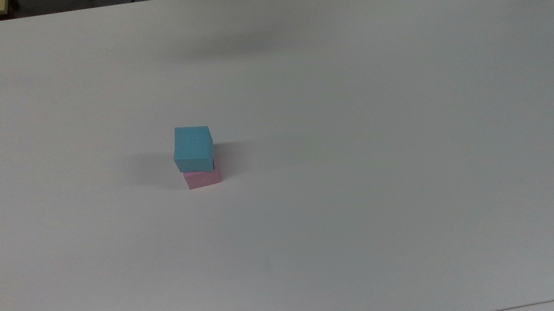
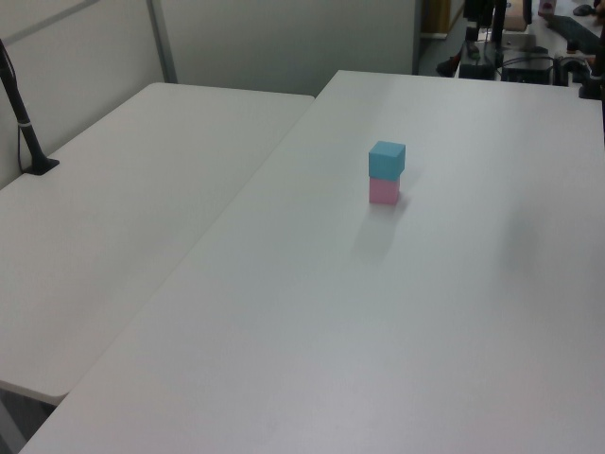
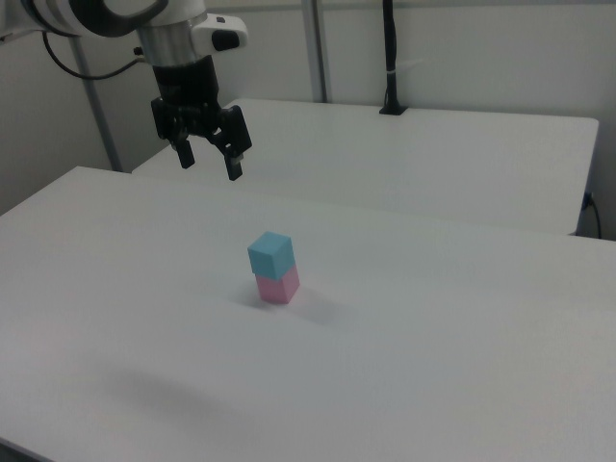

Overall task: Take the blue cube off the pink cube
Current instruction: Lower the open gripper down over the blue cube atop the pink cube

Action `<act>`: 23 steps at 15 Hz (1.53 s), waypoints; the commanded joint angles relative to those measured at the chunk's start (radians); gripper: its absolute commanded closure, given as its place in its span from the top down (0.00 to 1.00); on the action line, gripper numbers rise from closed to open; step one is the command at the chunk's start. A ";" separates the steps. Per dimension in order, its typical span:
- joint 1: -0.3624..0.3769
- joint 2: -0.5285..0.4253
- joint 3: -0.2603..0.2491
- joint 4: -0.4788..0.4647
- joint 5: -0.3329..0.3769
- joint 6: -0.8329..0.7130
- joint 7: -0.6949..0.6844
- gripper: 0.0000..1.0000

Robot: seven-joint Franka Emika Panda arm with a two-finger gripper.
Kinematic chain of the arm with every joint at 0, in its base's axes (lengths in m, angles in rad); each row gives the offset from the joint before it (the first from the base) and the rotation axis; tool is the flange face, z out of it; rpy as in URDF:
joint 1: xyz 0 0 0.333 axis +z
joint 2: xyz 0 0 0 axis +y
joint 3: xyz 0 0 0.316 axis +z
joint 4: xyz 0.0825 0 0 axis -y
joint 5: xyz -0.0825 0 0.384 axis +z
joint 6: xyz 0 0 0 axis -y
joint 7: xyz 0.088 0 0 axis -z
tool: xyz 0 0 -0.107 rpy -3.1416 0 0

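Across most of every frame spreads the white table (image 3: 462,337), bare apart from a two-cube stack. At the upper left of the right view the arm reaches in, and its gripper (image 3: 208,164) hangs well above the surface with its two black fingers spread apart and nothing between them. Near the middle of the right view, lower and to the right of the gripper, the blue cube (image 3: 270,254) sits on the pink cube (image 3: 278,287). In the top view the blue cube (image 1: 193,149) is turned a little against the pink cube (image 1: 202,178) and overhangs toward the top view's left. Judging from this, the coming move must carry the gripper rightward and down in the right view, so the open fingers straddle the blue cube alone, above the seam.
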 commanded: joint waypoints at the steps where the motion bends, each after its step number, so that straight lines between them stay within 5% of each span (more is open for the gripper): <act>1: 0.058 0.063 -0.002 -0.066 -0.017 0.158 -0.038 1.00; 10: 0.045 0.087 -0.002 -0.072 -0.007 0.171 -0.038 1.00; 23: 0.055 0.254 0.029 -0.066 -0.004 0.324 -0.023 1.00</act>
